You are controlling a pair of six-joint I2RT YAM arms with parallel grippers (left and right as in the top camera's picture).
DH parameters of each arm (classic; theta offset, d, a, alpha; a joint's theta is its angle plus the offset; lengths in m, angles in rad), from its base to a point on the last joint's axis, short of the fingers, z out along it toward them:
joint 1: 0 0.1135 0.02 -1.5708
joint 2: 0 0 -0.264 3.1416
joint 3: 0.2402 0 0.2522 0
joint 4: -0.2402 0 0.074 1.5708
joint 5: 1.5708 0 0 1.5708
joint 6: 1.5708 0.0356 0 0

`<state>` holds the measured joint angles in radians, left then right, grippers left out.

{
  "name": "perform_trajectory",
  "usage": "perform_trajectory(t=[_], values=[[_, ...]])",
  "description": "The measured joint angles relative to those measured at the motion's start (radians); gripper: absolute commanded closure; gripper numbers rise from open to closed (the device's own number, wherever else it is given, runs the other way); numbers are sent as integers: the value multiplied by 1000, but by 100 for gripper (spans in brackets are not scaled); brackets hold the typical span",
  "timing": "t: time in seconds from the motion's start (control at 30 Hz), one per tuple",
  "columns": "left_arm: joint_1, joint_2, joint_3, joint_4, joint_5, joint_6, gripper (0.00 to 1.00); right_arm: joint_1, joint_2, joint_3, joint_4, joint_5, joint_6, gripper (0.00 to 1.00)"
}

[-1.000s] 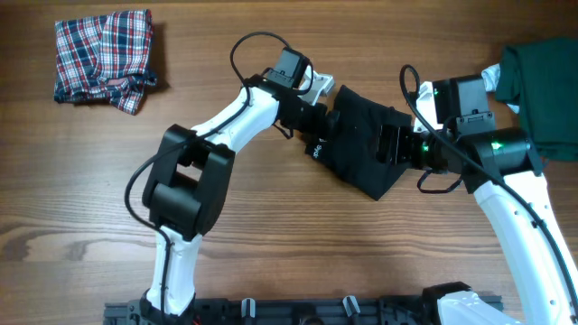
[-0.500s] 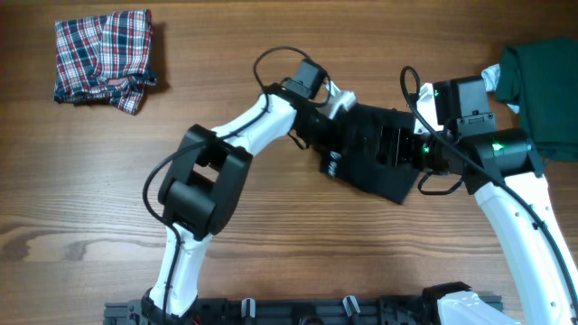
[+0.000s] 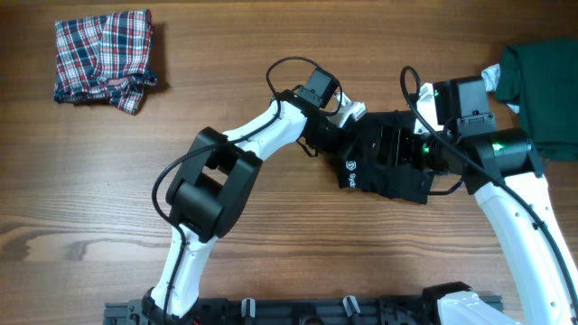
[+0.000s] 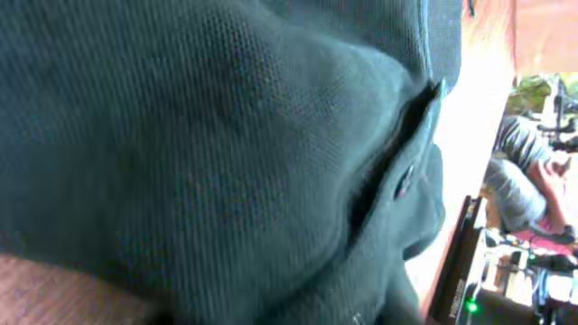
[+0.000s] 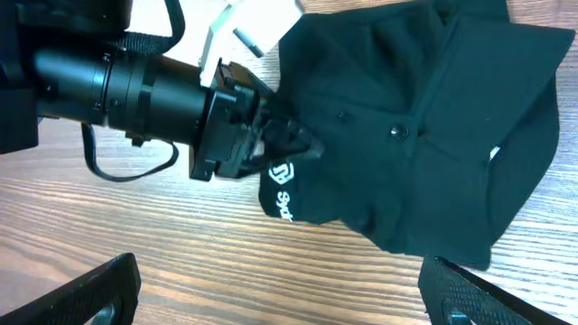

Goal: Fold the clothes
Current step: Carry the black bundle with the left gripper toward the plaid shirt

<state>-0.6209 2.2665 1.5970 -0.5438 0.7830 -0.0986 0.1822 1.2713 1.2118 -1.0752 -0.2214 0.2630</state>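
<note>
Moved: left gripper [image 3: 348, 135] has dragged the black shirt [image 3: 388, 167] edge rightward.
Jaws: left pinching shirt fabric; right gripper [image 5: 280, 271] spread wide, empty.
Risk: thin pinch may slip, letting the fold spring open.

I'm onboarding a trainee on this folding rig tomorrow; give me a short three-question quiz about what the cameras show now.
1. Fill in: the plaid garment lies on the robot's ____ side, the green garment on its right.
2. The left gripper pinches which? A plaid garment; B black shirt; C green garment.
3. True or false: the right gripper stands open.
Key: 1 left; 2 B; 3 true.
</note>
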Motion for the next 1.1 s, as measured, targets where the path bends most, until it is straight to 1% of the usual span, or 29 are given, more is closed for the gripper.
perform_trajectory(t=[0.33, 0.47, 0.53, 0.67, 0.9, 1.0, 1.1], values=[[1, 0, 0, 34, -1, -35, 96, 0, 0, 0, 8, 0, 0, 0], [26, 0, 0, 37, -6, -35, 96, 0, 0, 0, 8, 0, 0, 0], [60, 0, 0, 37, -16, -35, 96, 0, 0, 0, 10, 0, 0, 0], [174, -13, 0, 40, -69, -34, 96, 0, 0, 0, 13, 0, 0, 0], [272, -65, 0, 118, -182, -31, 96, 0, 0, 0, 17, 0, 0, 0], [303, -69, 0, 161, -212, -31, 96, 0, 0, 0, 17, 0, 0, 0], [342, -69, 0, 172, -243, -31, 96, 0, 0, 0, 17, 0, 0, 0]])
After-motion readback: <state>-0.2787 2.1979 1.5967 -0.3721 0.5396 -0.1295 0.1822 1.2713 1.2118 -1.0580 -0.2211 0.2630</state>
